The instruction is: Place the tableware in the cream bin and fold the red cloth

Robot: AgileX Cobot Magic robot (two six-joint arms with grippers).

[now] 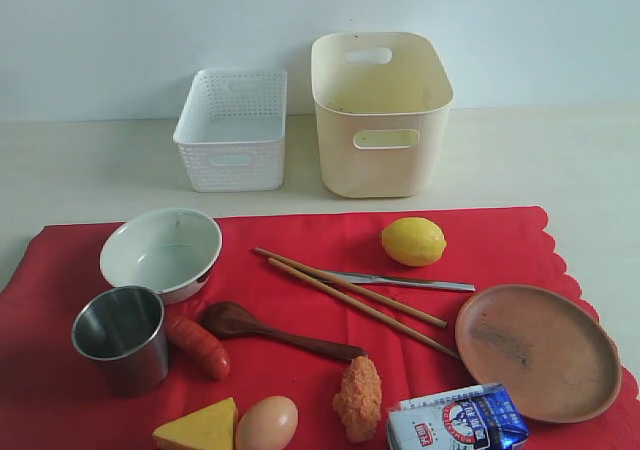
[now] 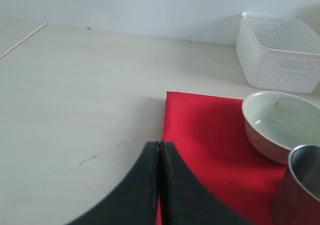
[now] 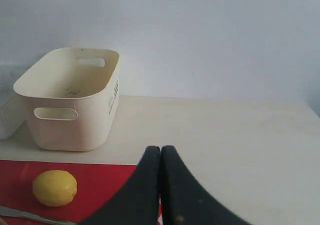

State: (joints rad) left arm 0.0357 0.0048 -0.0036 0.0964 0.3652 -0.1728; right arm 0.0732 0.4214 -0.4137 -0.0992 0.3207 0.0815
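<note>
The red cloth (image 1: 300, 370) lies flat on the table. On it rest a white bowl (image 1: 160, 252), a steel cup (image 1: 121, 337), a dark wooden spoon (image 1: 270, 331), two chopsticks (image 1: 355, 300), a silver knife (image 1: 405, 281) and a brown plate (image 1: 537, 349). The cream bin (image 1: 380, 113) stands behind the cloth. My left gripper (image 2: 159, 146) is shut and empty above the cloth's left edge, near the bowl (image 2: 275, 125) and cup (image 2: 300, 185). My right gripper (image 3: 160, 149) is shut and empty, right of the bin (image 3: 72, 102). Neither gripper shows in the exterior view.
A white perforated basket (image 1: 232, 128) stands left of the bin. A lemon (image 1: 413, 241), sausage (image 1: 197, 346), cheese wedge (image 1: 198, 428), egg (image 1: 267, 424), fried piece (image 1: 358, 398) and milk carton (image 1: 457, 420) also lie on the cloth.
</note>
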